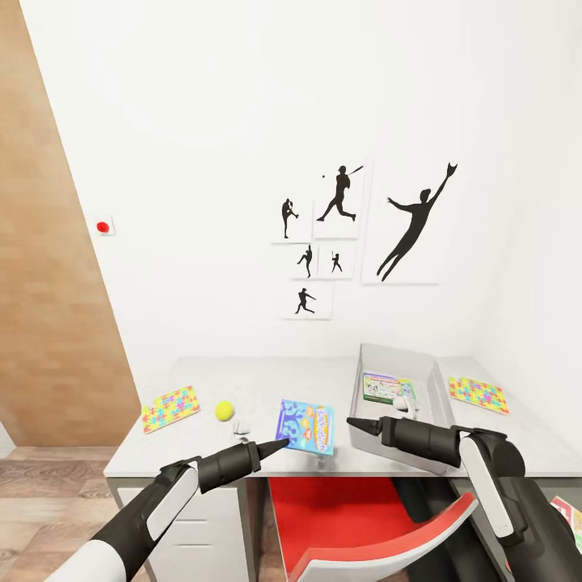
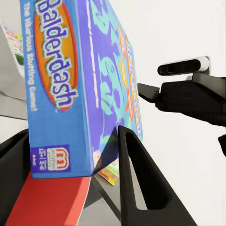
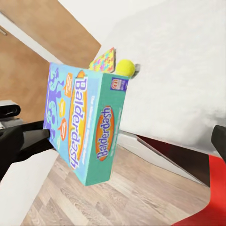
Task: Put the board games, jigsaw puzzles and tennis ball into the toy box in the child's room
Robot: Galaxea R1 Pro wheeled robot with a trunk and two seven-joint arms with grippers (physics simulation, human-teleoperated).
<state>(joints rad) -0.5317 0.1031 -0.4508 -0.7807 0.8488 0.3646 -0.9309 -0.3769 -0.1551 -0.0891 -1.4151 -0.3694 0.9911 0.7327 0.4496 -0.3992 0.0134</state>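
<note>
Directly below the head camera, a red chair (image 1: 364,517) stands under the tabletop (image 1: 259,388) edge, between the two arms. Left hand (image 1: 279,444) is clamped on the blue board game (image 1: 305,427), lettered "Balderdash"; the left wrist view shows the box (image 2: 80,89) seated between the two dark fingers (image 2: 141,183), one on each broad face. Taking the toy box (image 1: 372,360) as the landmark: the blue game is held just beside its near left corner, above the tabletop's front edge, tilted. Right hand (image 1: 353,423) hovers at the toy box's front wall, pointing toward the blue game without touching it; it is open. Inside the toy box lies a green-edged printed game (image 1: 388,388), flat on the floor of the tray. One jigsaw puzzle (image 1: 478,394) lies flat on the tabletop just beside the toy box's right wall. A second jigsaw puzzle (image 1: 170,408) lies well apart from the toy box, at the tabletop's far left end. Tennis ball (image 1: 225,411) rests on the tabletop between that puzzle and the blue game. Baseball-player silhouettes (image 1: 356,234) hang on the white wall behind the toy box.
</note>
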